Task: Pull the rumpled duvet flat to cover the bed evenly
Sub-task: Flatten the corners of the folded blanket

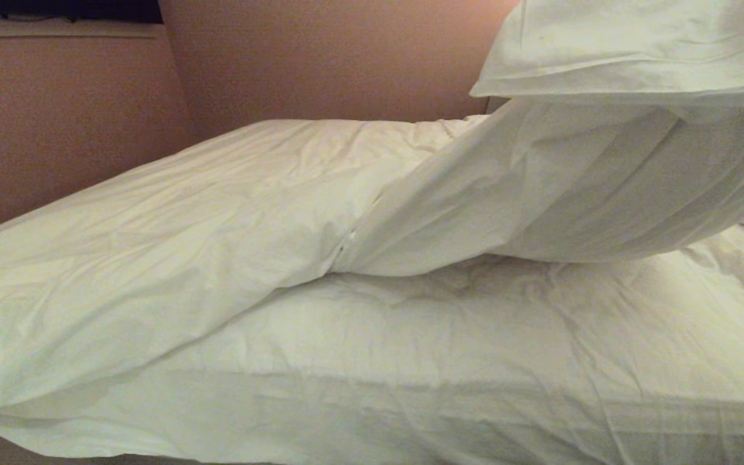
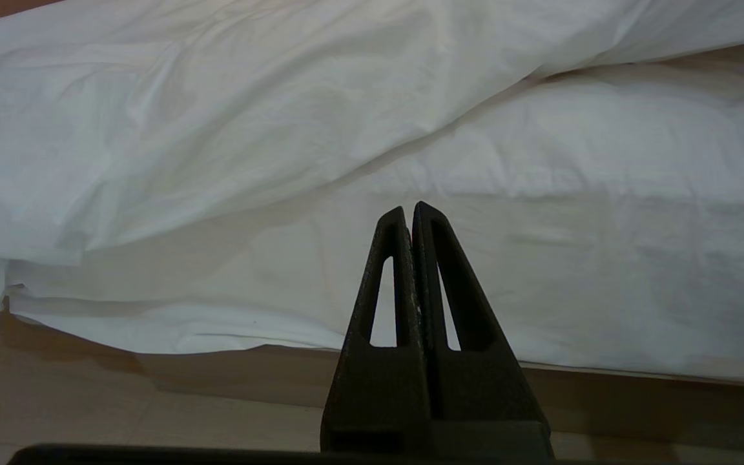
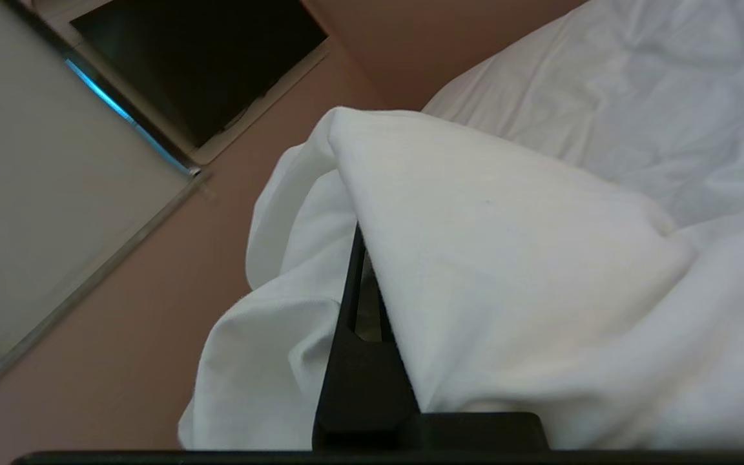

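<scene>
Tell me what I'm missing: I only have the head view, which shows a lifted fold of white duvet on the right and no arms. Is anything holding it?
Observer: Yes. In the right wrist view the right hand is shut on a bunched corner of the thick, creased white duvet, with cloth draped over its black fingers.
Operator: And the left arm?
Observer: The left hand is shut and empty, hanging low in front of the side of the bed, apart from the cloth.
Operator: Anything below the bed's edge?
Observer: The left wrist view shows the duvet's hem overhanging the bed's side, with pale floor below.
</scene>
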Robot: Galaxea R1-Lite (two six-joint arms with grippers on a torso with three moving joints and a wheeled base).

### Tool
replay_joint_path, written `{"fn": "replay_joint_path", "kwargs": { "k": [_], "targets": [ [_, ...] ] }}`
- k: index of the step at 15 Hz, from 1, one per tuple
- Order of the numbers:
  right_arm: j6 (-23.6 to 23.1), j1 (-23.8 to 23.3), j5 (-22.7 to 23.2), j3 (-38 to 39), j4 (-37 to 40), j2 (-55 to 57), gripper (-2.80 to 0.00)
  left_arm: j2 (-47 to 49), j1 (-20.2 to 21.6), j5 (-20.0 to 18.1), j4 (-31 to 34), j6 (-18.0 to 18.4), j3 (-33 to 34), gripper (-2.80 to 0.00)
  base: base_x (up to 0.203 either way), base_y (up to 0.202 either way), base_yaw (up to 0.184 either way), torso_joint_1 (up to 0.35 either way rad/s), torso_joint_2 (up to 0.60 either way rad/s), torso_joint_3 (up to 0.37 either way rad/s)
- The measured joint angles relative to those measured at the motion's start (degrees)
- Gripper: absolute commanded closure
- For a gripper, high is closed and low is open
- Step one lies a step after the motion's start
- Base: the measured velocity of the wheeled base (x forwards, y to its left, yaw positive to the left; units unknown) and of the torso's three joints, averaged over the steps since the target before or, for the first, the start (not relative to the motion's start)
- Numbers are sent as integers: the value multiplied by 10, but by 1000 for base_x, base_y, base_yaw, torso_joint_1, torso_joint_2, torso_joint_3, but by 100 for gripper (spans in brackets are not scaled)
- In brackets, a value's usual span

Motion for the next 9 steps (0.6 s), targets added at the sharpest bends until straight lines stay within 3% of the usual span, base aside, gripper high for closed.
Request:
{"fn": "replay_joint_path", "kwargs": {
  "k": [9],
  "targets": [
    [12, -56, -5, 10, 0, -73, 0, 0, 0, 0, 0, 0, 0, 0, 0, 0, 0, 0, 0, 0]
  ]
}}
